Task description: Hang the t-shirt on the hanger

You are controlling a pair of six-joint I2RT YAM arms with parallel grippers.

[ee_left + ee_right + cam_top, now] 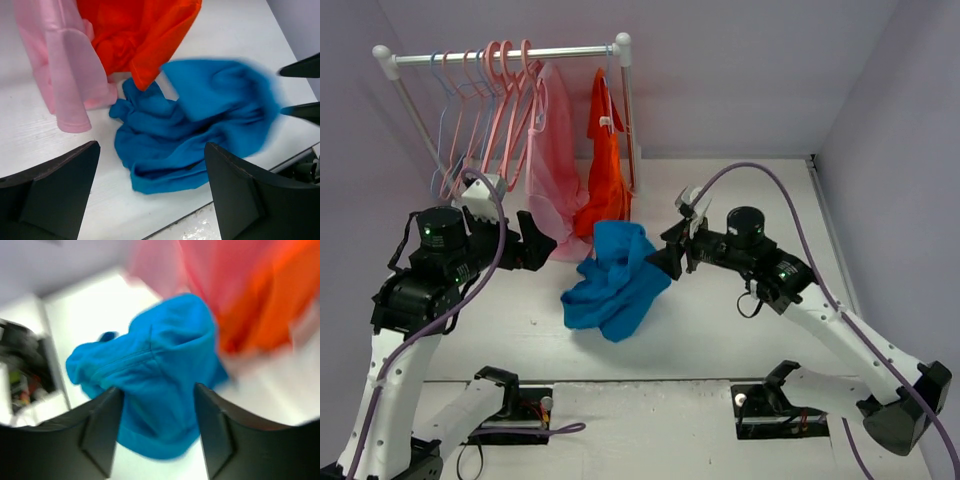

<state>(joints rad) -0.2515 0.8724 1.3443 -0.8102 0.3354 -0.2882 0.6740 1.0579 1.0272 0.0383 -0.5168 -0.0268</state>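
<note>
The bright blue t-shirt (615, 282) lies crumpled on the white table between my two grippers, one fold raised at its upper right. It also shows in the left wrist view (200, 120) and the right wrist view (155, 365). My left gripper (542, 246) is open and empty just left of the shirt, jaws wide apart (150, 150). My right gripper (665, 258) is open at the shirt's right edge, with the cloth showing between its jaws (157, 390). The pale blue hanger (444, 118) hangs at the far left of the rail.
A white clothes rack (505, 55) stands at the back left with several pink hangers (505, 100), a pale pink garment (552, 160) and an orange garment (605, 175) hanging down to the table just behind the shirt. The table's front edge (210, 210) is close.
</note>
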